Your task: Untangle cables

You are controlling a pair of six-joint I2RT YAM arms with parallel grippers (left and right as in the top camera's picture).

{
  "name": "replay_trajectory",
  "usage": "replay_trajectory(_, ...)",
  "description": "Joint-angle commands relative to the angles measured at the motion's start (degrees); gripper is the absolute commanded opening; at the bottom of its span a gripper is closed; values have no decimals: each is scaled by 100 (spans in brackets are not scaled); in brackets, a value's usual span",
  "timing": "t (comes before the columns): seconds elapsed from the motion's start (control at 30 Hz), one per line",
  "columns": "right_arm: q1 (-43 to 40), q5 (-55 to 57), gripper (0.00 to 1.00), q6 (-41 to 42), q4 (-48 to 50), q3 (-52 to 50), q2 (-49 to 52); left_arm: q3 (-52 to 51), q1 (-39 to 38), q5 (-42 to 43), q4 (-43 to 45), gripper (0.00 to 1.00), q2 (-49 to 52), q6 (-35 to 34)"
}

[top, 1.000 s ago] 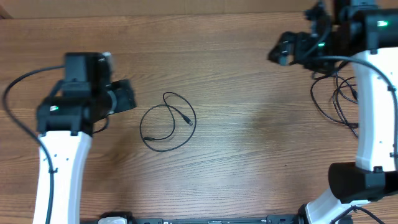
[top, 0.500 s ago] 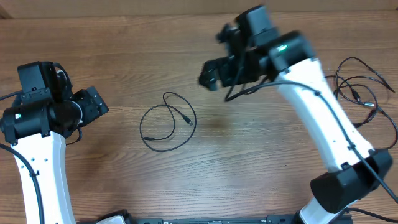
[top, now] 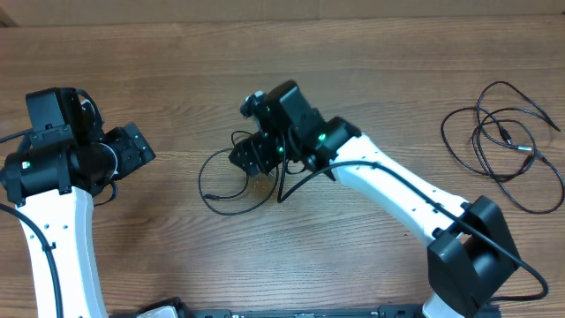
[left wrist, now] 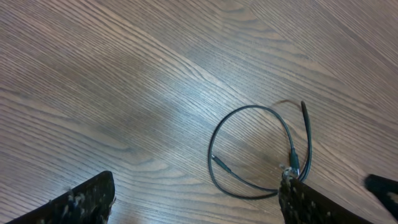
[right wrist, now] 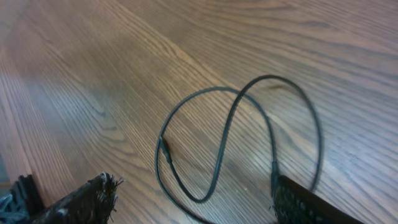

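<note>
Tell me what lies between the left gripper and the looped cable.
Only bare wooden table: the overhead view shows nothing between the left gripper and the looped cable.

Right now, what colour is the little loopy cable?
Black cable, clearest from the right wrist.

light: even, soft, from above; moderately bright in all three views.
shadows: faint and diffuse; a small dim patch on the table under the right arm.
glare: broad pale sheen on the wood grain, centre of left wrist view; weaker sheen at left of right wrist view.
blur: right wrist view smeared; looped cable soft, worst on its right side.
focus: overhead sharp; left fingers dark and fuzzy at the frame's lower corners.
</note>
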Motion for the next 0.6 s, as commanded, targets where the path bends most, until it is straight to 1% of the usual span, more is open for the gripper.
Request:
replay_trajectory(0.0,94,131,79,138,466,-424,-33,81,26,107,-2,84,-70,-20)
replay_trajectory(0.23,184,186,79,846,1545,-1062,-4,81,26,107,-4,84,-70,-20)
replay_trajectory(0.27,221,186,77,964,1727,-1150,46,81,26,107,-9,84,-70,-20)
replay_trajectory(0.43,334,212,77,1034,1784,-1167,286,79,26,107,-28,84,-70,-17)
replay_trajectory(0.53,380,229,72,1038,1818,-1167,439,81,26,105,-39,84,-70,-20)
replay_trajectory(0.57,396,232,68,1054,1825,-1167,474,81,26,105,-42,84,-70,-17)
